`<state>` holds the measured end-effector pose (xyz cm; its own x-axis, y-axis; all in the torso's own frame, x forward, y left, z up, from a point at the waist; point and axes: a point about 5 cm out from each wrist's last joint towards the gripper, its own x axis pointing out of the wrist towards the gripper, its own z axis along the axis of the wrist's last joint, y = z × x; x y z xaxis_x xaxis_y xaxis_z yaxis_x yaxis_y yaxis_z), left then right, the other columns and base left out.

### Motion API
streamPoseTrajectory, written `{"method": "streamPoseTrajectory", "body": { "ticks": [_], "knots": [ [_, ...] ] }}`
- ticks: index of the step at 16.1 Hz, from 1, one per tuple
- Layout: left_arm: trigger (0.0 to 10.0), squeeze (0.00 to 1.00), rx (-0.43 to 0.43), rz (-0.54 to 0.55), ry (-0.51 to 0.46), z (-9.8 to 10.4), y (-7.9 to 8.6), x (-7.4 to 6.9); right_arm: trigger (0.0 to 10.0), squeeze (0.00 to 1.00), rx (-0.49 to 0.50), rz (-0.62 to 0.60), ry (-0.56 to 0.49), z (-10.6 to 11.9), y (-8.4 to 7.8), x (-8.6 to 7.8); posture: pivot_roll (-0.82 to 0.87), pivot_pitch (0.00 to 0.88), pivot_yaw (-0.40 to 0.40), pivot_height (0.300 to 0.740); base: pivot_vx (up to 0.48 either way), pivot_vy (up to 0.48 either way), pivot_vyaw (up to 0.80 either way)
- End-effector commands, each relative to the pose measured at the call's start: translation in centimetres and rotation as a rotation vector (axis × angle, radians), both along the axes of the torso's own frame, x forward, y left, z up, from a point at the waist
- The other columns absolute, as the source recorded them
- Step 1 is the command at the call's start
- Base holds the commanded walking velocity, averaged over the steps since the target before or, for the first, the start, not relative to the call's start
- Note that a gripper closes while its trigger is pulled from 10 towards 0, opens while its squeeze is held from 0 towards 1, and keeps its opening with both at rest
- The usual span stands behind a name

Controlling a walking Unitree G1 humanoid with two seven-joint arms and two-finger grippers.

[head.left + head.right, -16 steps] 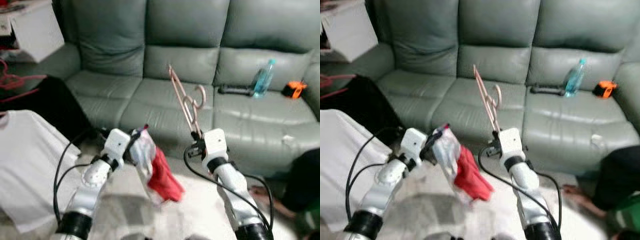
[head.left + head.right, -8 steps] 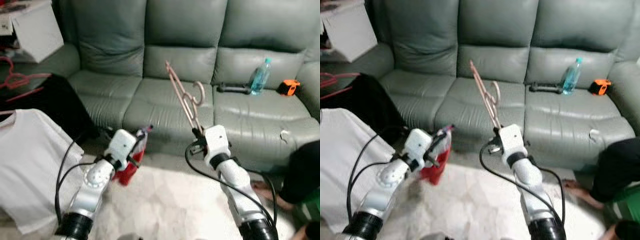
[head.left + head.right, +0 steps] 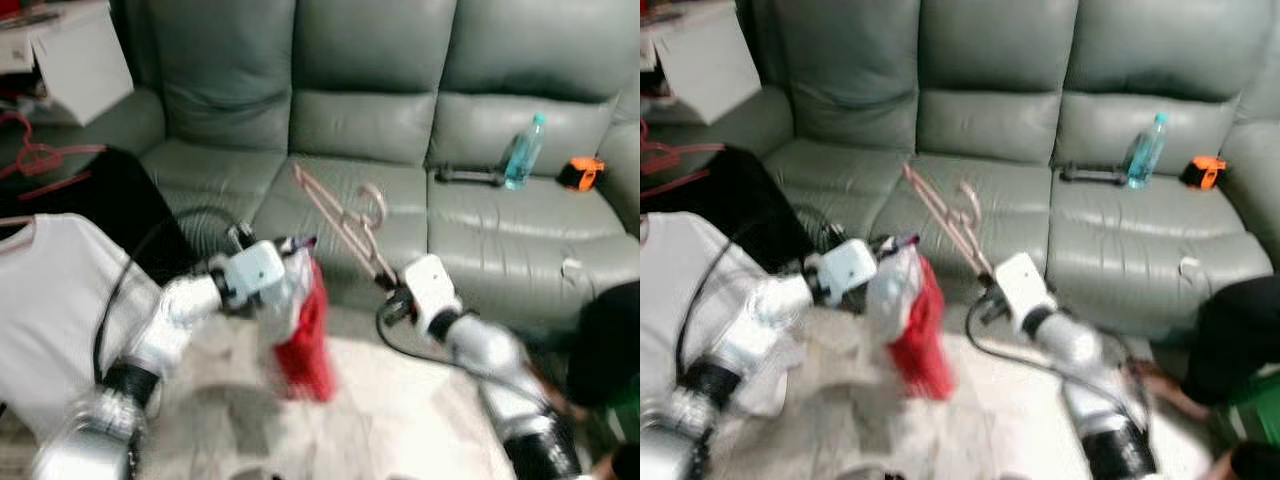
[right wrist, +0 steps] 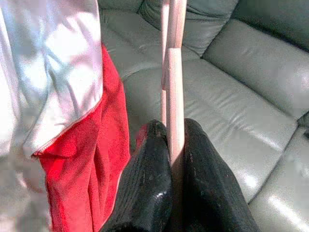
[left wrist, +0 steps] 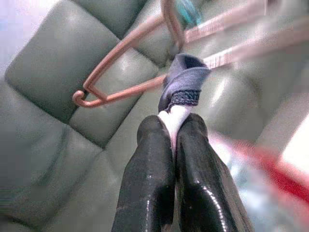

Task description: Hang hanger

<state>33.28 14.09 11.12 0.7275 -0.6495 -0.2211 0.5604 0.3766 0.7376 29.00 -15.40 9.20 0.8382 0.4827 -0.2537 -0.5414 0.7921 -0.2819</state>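
Before the grey sofa (image 3: 330,190), left fingers (image 5: 149,179) pinch the garment (image 3: 300,320), right fingers (image 4: 147,193) clamp the hanger (image 3: 340,220)

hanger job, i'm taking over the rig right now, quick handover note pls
Left pincer: shut on the red and white garment, pinching its dark collar edge, held up in front of the sofa.
Right pincer: shut on the pink hanger, gripping its lower end; the hanger tilts toward the garment, its corner close to the collar.
Done: both items picked up and brought together.
Left: thread the hanger into the garment, then hang it. A white shirt already hangs on the robot's left.
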Motion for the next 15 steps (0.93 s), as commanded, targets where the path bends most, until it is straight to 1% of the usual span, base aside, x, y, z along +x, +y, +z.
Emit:
{"method": "streamPoseTrajectory", "body": {
  "ticks": [1,2,3,4,5,6,7,8,9,12,13,14,15],
  "knots": [
    [10.0,0.0,0.167,-0.042,-0.024,-0.7,0.2,0.3,10.0,0.0,-0.044,0.05,-0.032,1.0,0.2,0.5,-0.05,0.0,0.045,0.74,0.0,0.0,0.0],
    [10.0,0.0,0.279,-0.01,-0.023,-1.1,0.9,1.0,10.0,0.0,-0.079,0.07,-0.035,1.3,-0.1,0.7,-0.06,0.0,0.049,0.74,0.0,0.0,0.0],
    [10.0,0.0,0.295,0.032,-0.013,-1.1,1.4,1.5,10.0,0.0,-0.093,0.084,-0.034,1.6,-0.3,0.8,-0.06,0.0,0.049,0.74,0.0,0.0,0.0],
    [10.0,0.0,0.356,0.039,-0.066,-0.8,1.7,2.1,10.0,0.0,-0.117,0.117,-0.007,1.6,-0.3,0.7,-0.08,0.0,0.05,0.74,0.0,0.0,0.0],
    [10.0,0.0,0.352,0.029,-0.084,-0.3,1.6,2.5,10.0,0.0,-0.136,0.152,0.012,1.5,-0.4,0.3,-0.08,0.0,0.05,0.74,0.0,0.0,0.0],
    [10.0,0.0,0.372,0.014,-0.109,0.0,1.5,2.7,10.0,0.0,-0.152,0.184,0.027,1.4,-0.5,0.0,-0.09,0.0,0.052,0.74,0.0,0.0,0.0],
    [10.0,0.0,0.439,-0.038,-0.163,0.4,1.3,2.8,10.0,0.0,-0.167,0.22,0.056,1.1,-0.8,-0.6,-0.09,0.0,0.054,0.74,0.0,0.0,0.0],
    [10.0,0.0,0.488,-0.074,-0.187,0.5,1.3,2.9,10.0,0.0,-0.178,0.241,0.081,0.9,-1.1,-0.8,-0.09,0.0,0.061,0.74,0.0,0.0,0.0],
    [10.0,0.0,0.52,-0.086,-0.195,0.5,1.3,2.9,10.0,0.0,-0.191,0.263,0.091,0.9,-1.2,-1.0,-0.09,0.0,0.066,0.74,0.0,0.0,0.0],
    [10.0,0.0,0.532,-0.083,-0.224,1.0,1.3,3.3,10.0,0.0,-0.185,0.299,0.125,1.1,-1.3,-1.1,-0.1,0.0,0.072,0.74,0.0,0.0,0.0],
    [10.0,0.0,0.583,-0.149,-0.294,1.1,1.2,3.1,10.0,0.0,-0.179,0.379,0.158,1.2,-1.2,-1.9,-0.1,0.0,0.067,0.74,0.0,0.0,0.0],
    [10.0,0.0,0.648,-0.227,-0.33,0.9,1.3,2.7,10.0,0.0,-0.189,0.432,0.186,1.3,-1.4,-2.5,-0.1,0.0,0.068,0.74,0.0,0.0,0.0],
    [10.0,0.0,0.701,-0.279,-0.343,0.6,1.5,2.5,10.0,0.0,-0.209,0.463,0.205,1.3,-1.8,-2.8,-0.1,0.0,0.07,0.74,0.0,0.0,0.0]
  ]
}}
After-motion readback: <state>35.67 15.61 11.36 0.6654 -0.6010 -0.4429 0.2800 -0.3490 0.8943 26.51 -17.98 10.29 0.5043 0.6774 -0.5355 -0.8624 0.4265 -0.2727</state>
